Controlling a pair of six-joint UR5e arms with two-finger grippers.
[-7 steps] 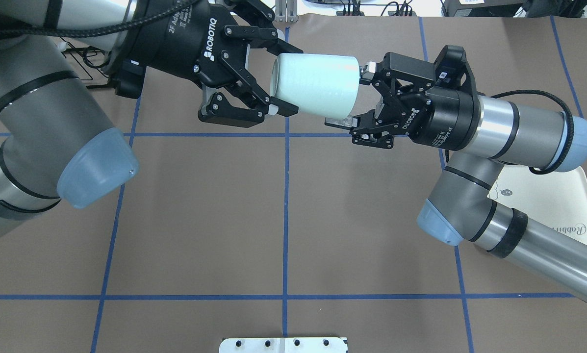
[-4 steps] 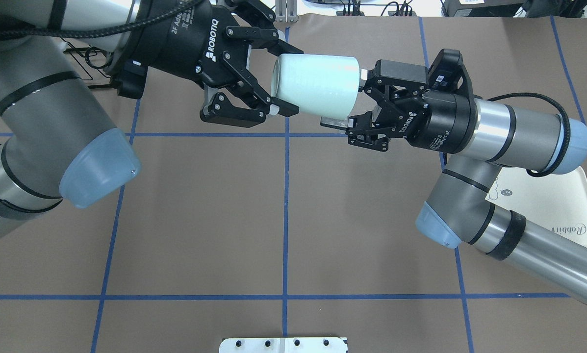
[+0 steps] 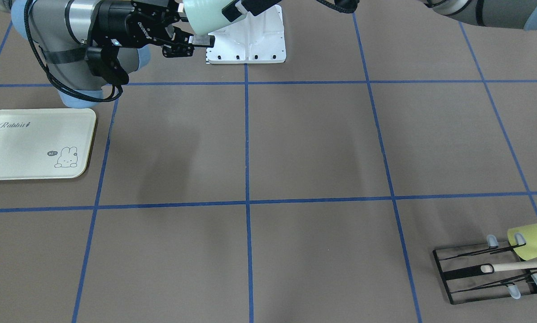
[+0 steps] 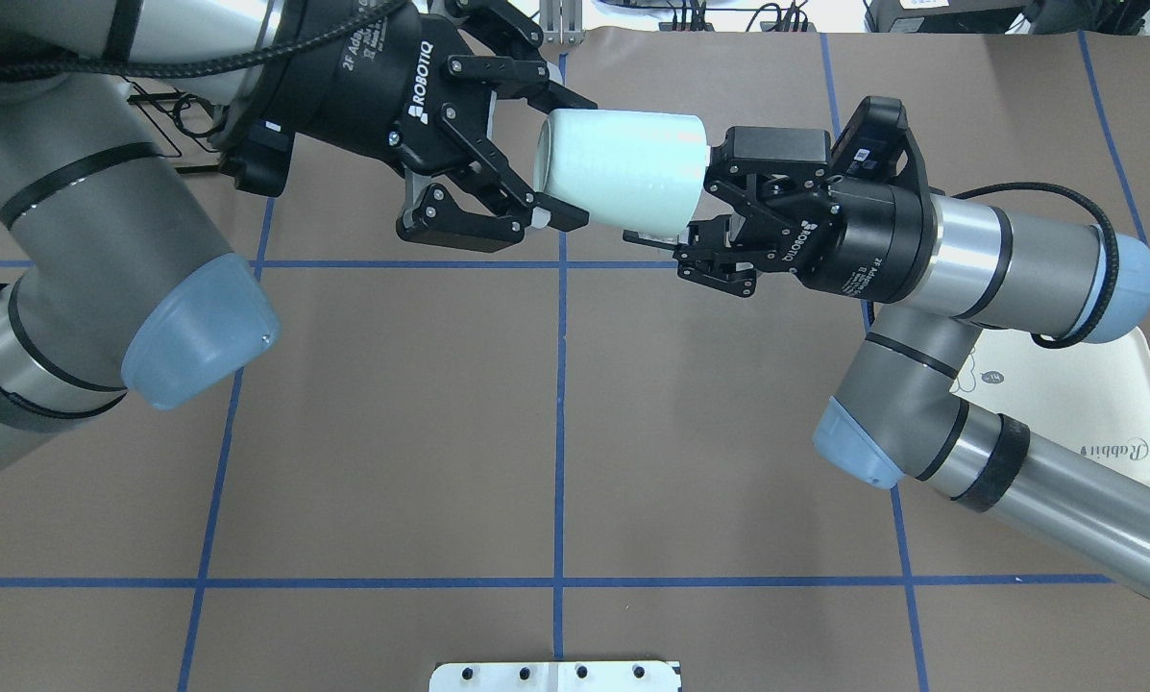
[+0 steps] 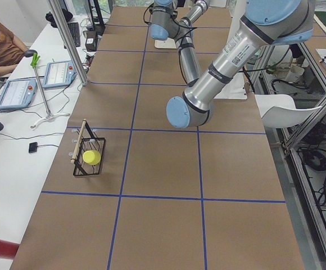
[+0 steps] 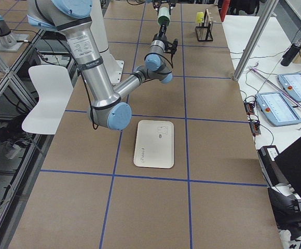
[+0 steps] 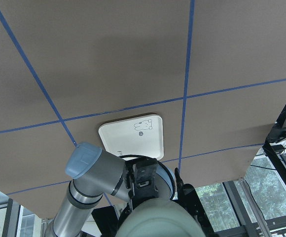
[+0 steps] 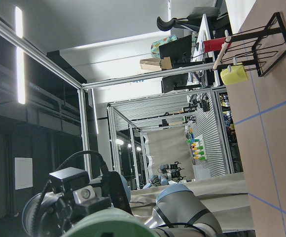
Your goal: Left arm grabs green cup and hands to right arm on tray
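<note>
The green cup [image 4: 618, 173] hangs on its side high above the table, wide rim toward the left arm. My left gripper [image 4: 570, 159] is shut on the rim end, one finger on either side. From the other side my right gripper [image 4: 682, 197] is closing, its fingers straddling the cup's narrow base; contact cannot be told. The front view shows the green cup [image 3: 203, 13] at its top edge with the right gripper [image 3: 192, 24] beside it. The tray [image 4: 1103, 404] lies flat under the right arm's elbow, and the front view shows that tray [image 3: 26, 148] bare.
A black wire rack [image 3: 488, 273] with a yellow-green cup [image 3: 535, 240] and a wooden handle stands at the table's far corner on my left side. A white mounting plate [image 3: 255, 40] sits at the robot's base. Blue tape lines cross the brown table.
My right gripper has partly closed, its fingers now nearer together around the cup's base. The left gripper and cup have barely moved.
</note>
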